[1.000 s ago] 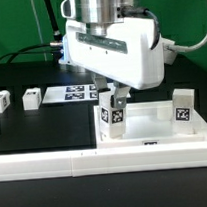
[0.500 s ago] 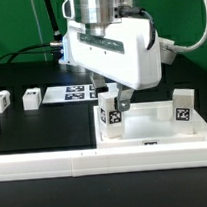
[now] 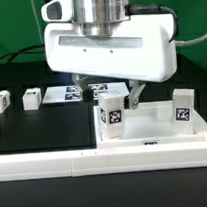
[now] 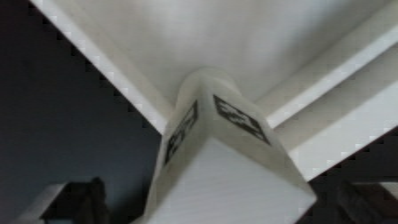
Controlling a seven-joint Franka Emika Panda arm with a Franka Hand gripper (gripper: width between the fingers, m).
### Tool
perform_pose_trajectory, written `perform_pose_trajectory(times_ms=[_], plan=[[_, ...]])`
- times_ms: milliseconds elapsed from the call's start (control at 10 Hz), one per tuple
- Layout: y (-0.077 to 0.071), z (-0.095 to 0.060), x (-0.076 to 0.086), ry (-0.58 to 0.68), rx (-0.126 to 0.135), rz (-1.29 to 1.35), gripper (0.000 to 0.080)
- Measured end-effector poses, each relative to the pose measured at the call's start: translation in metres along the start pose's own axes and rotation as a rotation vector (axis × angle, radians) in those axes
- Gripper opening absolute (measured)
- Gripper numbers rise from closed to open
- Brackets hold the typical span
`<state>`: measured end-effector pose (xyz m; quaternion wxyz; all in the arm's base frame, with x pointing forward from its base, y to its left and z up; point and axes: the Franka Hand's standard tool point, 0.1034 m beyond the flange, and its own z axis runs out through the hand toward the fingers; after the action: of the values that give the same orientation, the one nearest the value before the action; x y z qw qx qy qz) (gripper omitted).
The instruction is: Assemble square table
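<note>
- The gripper (image 3: 110, 94) hangs low with its broad white body face-on in the exterior view. A second ago it was turned at an angle and clamped on the leg, so the wrist has swung round since then.
- The square table (image 3: 159, 131) lies flat under the fingers, rim up. Its near corner is directly below the gap between them, and it has not shifted.
- The marker board (image 3: 71, 92) lies on the black surface beyond the fingers, towards the exterior view's left, untouched.
- The upright leg (image 3: 112, 116) stands in that corner socket, between the fingers and free of both. The wrist view shows it dead centre, tag outward, and it sits where it sat before.
- A second leg (image 3: 182, 106) stands at the slab's other near corner, well off to the exterior view's right of the fingers.
- Three loose legs (image 3: 31, 98) wait on the exterior view's left.
- The fingers (image 3: 137, 93) are spread wide with nothing in them. A second ago they were pinched narrow on the leg.
- What worries me:
  - I cannot tell whether the leg is screwed fully home. If it is only partly seated, it could lean or wobble loose when the slab is moved.
  - With the fingers down at leg height, lifting off at a slant or twisting again could clip the leg top, tilting it or nudging the slab.
  - A straight rise looks the safe way out.
</note>
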<state>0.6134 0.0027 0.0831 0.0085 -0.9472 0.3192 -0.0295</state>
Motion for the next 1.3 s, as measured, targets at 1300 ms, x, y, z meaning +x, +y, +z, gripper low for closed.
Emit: perform_pose_trajectory(times_ms=[1300], plan=[[-0.0044, -0.0001, -0.0026, 0.000, -0.001, -0.728, 0.0552]])
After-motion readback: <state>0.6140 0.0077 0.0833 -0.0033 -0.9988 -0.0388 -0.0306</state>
